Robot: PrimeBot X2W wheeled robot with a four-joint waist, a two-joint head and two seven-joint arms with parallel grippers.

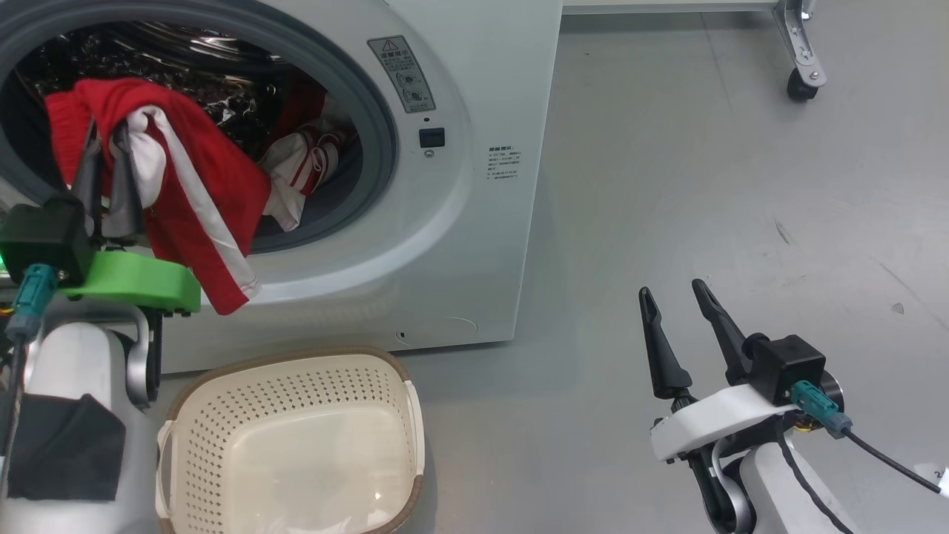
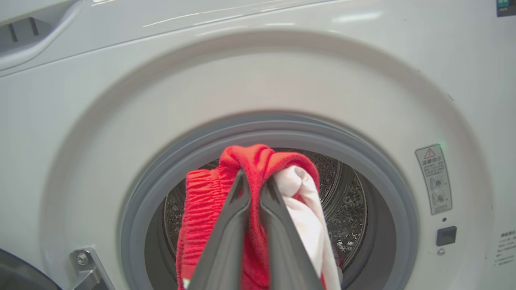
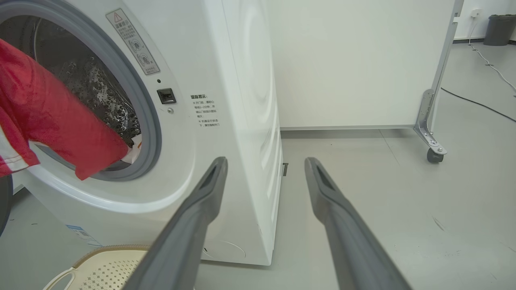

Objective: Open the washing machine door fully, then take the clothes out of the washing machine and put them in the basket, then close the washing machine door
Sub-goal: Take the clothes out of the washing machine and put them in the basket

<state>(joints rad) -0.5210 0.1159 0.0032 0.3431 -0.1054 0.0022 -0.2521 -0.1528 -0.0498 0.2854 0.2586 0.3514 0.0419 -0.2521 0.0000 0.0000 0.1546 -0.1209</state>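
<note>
While your left pincer (image 1: 107, 133) is clenched on a fold of the bright red fabric garment with white panels (image 1: 193, 185), you are in the middle step: emptying the big white front-loading washing machine (image 1: 474, 89). The garment drapes down from the fingertips, in front of the grey rubber gasket (image 1: 385, 126), and its lower corner hangs over the machine's front lip. Beyond the pincer, deeper in the perforated steel drum (image 2: 346, 217), a second red-and-white striped piece (image 1: 300, 178) lies waiting. The small cream perforated plastic basket with the brown woven-look rim (image 1: 296, 356) sits on the floor (image 1: 704, 185) below the pincer and a little to its right, with nothing showing in it. Your right pincer (image 1: 672, 289) is released, fingers spread, hovering well apart from the opening. That opening stands uncovered. What I take for the glossy black door rim (image 2: 16, 276) shows down and to the left of the left pincer, beside the hinge (image 2: 82, 259).

Your next move, as I judge it, calls for drawing the garment clear of the gasket and lowering it over the basket. Let go only once the hanging tail is inside the rim, so it does not snag or spill. After that comes the second piece, and the door closes last.
</note>
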